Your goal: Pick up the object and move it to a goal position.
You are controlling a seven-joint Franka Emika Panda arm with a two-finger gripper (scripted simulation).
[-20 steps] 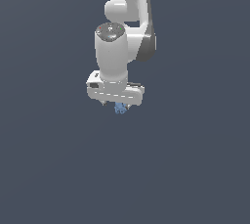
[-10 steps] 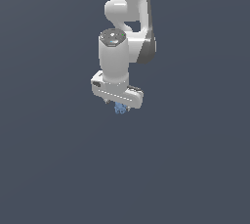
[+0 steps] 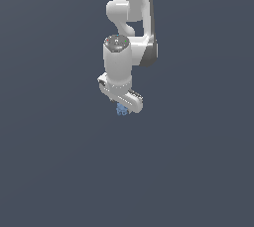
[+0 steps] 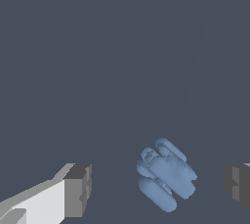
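- Since the earlier frame the arm (image 3: pixel 130 47) has turned its wrist, so the gripper (image 3: pixel 122 106) sits slantwise.
- The jaws stand spread wide, gripping nothing.
- The blue object (image 4: pixel 166 173) lies between the fingers (image 4: pixel 78 190), touching neither, likely lined up for a grasp.

Both renders are evenly and fairly dimly lit, sharp throughout, with no blur, glare or edge distortion. The slate-grey surface (image 3: pixel 54 171) is flat in tone and carries no cast shadow. On the white arm (image 3: pixel 124 57), the flank toward 9 o'clock is brightest and the flank toward 3 o'clock shades to dark grey. The blue object (image 4: pixel 166 173) shows soft shading between its lobes.
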